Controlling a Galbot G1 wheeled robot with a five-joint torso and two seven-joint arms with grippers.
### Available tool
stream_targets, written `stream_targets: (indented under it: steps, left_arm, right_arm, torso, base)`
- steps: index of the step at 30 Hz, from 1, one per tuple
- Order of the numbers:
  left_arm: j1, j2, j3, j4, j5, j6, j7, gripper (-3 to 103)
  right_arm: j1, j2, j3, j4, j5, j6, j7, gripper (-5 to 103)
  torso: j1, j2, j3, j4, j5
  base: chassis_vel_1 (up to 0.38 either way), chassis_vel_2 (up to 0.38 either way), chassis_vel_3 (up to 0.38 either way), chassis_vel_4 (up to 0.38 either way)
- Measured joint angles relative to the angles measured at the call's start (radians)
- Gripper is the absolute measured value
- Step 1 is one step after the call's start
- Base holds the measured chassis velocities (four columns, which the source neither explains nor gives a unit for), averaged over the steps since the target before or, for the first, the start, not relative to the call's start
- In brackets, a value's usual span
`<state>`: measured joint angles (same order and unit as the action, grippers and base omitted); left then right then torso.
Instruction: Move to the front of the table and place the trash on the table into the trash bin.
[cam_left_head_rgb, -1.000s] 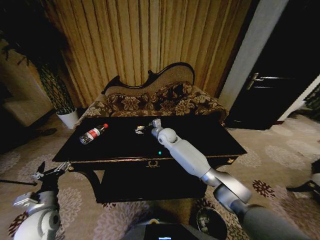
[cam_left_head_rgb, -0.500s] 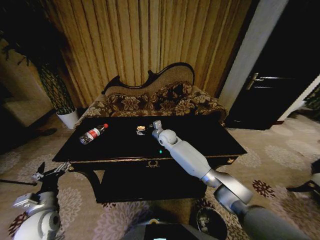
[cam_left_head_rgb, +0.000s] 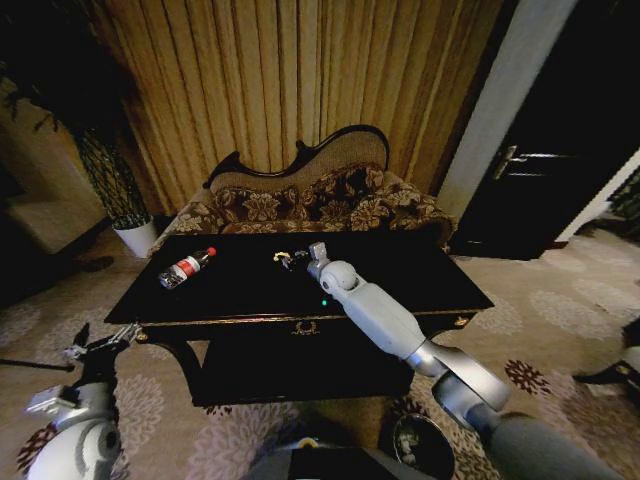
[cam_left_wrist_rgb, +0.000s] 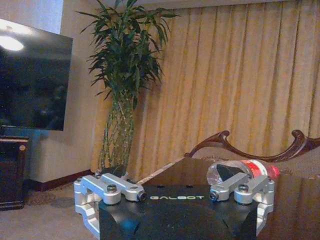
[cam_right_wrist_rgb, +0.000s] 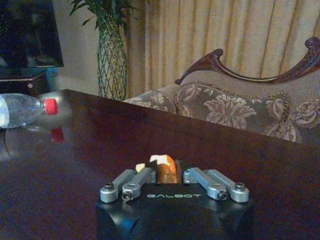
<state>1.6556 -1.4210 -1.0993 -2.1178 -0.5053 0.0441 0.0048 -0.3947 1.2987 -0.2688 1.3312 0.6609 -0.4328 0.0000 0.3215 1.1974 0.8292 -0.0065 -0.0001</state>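
Note:
The glossy black table (cam_left_head_rgb: 420, 270) stands in front of me. On its left part lies the clear bottle (cam_left_head_rgb: 187, 267) with a red label and cap, also seen on its side at the edge of the right wrist view (cam_right_wrist_rgb: 22, 109). My right gripper (cam_left_head_rgb: 296, 259) reaches over the table's middle and is shut on the orange-yellow scrap (cam_right_wrist_rgb: 164, 169). A pale bit (cam_right_wrist_rgb: 141, 166) shows just beside it. The black trash bin (cam_left_head_rgb: 421, 446) sits on the carpet under my right arm. My left gripper (cam_left_head_rgb: 100, 346) hangs open, low at the table's left front corner.
A floral sofa (cam_left_head_rgb: 320, 200) with a curved wooden back stands right behind the table, with curtains beyond it. A plant in a white pot (cam_left_head_rgb: 135, 235) stands at the far left. A dark door (cam_left_head_rgb: 560, 170) is at the right. Patterned carpet surrounds the table.
My right gripper has sunk a little onto the scraps and now holds the orange-yellow one. The bottle and the left arm have not moved.

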Motion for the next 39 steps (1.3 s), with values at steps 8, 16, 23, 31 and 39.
stream_targets:
  steps: [8, 16, 23, 31, 39]
  left_arm:
    - [-0.002, 0.007, -0.002, 0.002, -0.001, 0.000, 0.000, 100]
    - [-0.008, 0.014, 0.000, 0.008, -0.002, -0.001, 0.000, 100]
    - [-0.045, 0.076, 0.011, 0.022, -0.020, 0.023, -0.003, 100]
    - [-0.095, 0.164, 0.083, 0.043, -0.024, 0.054, -0.009, 100]
    - [-0.127, 0.222, 0.154, 0.067, -0.043, 0.072, -0.019, 100]
  right_arm:
    - [-0.005, -0.001, -0.001, 0.005, -0.001, 0.004, 0.000, 4]
    - [-0.013, 0.001, 0.047, 0.050, 0.013, 0.005, 0.000, 4]
    - [-0.049, -0.050, 0.194, 0.155, 0.008, -0.024, 0.000, 4]
    - [-0.178, -0.209, 0.420, 0.260, -0.008, -0.041, 0.000, 4]
    - [-0.373, -0.270, 0.576, 0.344, -0.108, 0.077, 0.000, 4]
  torso:
    - [0.000, 0.000, 0.000, 0.0000, 0.0000]
    - [0.000, 0.000, 0.000, 0.0001, 0.0000]
    - [0.000, 0.000, 0.000, 0.0000, 0.0001]
    - [0.000, 0.000, 0.000, -0.0008, 0.0003]
    - [0.000, 0.000, 0.000, -0.0001, 0.0002]
  base:
    - [0.000, 0.000, 0.000, 0.000]
    - [0.000, 0.000, 0.000, 0.000]
    - [0.000, 0.000, 0.000, 0.000]
    - [0.000, 0.000, 0.000, 0.000]
    - [0.000, 0.000, 0.000, 0.000]
